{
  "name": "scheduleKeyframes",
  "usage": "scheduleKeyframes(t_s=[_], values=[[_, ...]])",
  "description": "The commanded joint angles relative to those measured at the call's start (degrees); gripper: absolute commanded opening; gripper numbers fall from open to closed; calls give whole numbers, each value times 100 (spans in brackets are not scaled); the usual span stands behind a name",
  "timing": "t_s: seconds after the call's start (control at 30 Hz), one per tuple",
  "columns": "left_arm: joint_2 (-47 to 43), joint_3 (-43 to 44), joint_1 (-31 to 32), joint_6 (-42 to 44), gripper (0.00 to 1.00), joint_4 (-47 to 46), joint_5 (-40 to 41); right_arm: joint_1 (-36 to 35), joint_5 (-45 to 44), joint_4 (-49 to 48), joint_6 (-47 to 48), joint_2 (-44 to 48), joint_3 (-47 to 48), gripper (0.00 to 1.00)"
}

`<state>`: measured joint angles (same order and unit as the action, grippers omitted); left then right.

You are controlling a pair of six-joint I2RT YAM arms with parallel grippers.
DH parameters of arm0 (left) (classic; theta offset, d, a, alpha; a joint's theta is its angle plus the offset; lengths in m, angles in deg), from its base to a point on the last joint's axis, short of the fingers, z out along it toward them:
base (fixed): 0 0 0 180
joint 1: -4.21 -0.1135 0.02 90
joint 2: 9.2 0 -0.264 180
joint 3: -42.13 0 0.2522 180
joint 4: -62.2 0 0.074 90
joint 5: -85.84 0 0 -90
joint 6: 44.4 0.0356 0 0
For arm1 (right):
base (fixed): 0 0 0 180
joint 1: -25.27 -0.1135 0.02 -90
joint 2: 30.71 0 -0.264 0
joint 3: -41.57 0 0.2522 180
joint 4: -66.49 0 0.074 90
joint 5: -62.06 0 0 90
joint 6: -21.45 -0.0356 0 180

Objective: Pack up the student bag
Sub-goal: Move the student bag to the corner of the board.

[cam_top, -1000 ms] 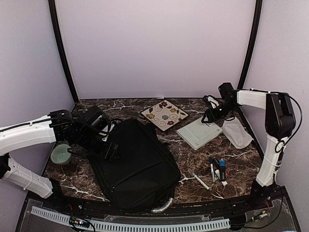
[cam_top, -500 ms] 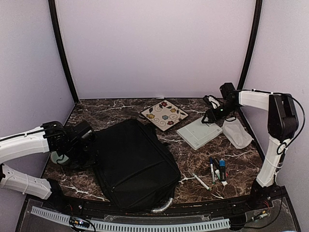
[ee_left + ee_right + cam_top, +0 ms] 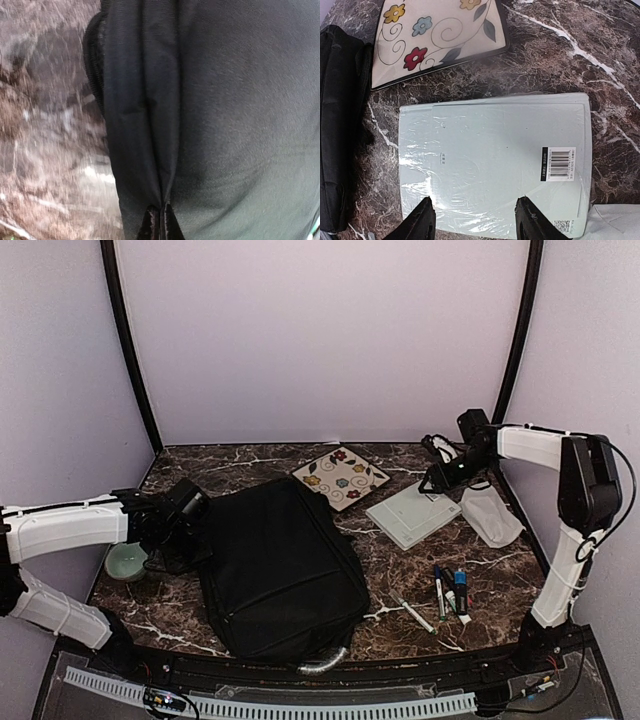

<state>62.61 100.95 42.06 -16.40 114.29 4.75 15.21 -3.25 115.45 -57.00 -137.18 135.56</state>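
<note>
Standing by the dark marbled worktop (image 3: pixel 500 575), I am seeing a large black soft fabric backpack (image 3: pixel 280 565) lying flat on its left-centre part, its grey-white curved handle (image 3: pixel 325 661) pointing towards the near edge. The left claw (image 3: pixel 156 225) is sitting at the backpack's left side with its tips pressed together, pinching a gathered fold of the black cloth, so the fabric is running in creases into the tips. A pale green round bowl (image 3: pixel 125 562) is resting just beside that arm, near the left edge.

Over on the right, the right claw (image 3: pixel 476 220) is hanging over the near edge of a pale green plastic-wrapped book (image 3: pixel 495 160), its fingers (image 3: pixel 424 220) standing moderately apart and holding nothing; I cannot tell whether they are touching the wrapper. A square cream plate with painted flowers (image 3: pixel 340 478) is lying just behind the backpack's far corner, near the book. A white soft pouch (image 3: pixel 490 516) is lying just right of the book. Nearer the front, three markers (image 3: pixel 450 592) and a thin pen (image 3: pixel 413 613) are lying close together, apart from the backpack.
</note>
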Motion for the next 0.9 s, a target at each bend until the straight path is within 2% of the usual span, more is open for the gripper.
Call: scheduleKeyframes(t_s=[0.0,0.27,0.4,0.43,0.47,0.5,0.53,0.6,0.77,0.87], values=[[227,152,-408,47,0,-697,754,31,96,45,92,197,-60,55],[146,23,-828,-170,0,-1574,1502,104,-202,89,206,280,-121,55],[353,87,-827,216,0,-2033,1333,160,-239,114,219,146,-64,57],[385,121,-828,332,5,-2051,1208,165,-247,160,243,89,-29,57],[402,164,-824,374,22,-1977,1132,168,-279,198,264,34,1,58],[393,237,-827,351,34,-1786,1074,177,-338,226,282,-6,28,58],[364,312,-823,311,43,-1593,1013,184,-401,223,278,-43,36,58],[236,435,-797,307,53,-1273,940,193,-549,164,255,-78,24,59],[-33,795,-584,718,62,-1079,794,227,-880,74,227,-335,146,61],[198,1089,-335,1247,59,-1384,533,265,-1082,23,176,-516,255,62]])
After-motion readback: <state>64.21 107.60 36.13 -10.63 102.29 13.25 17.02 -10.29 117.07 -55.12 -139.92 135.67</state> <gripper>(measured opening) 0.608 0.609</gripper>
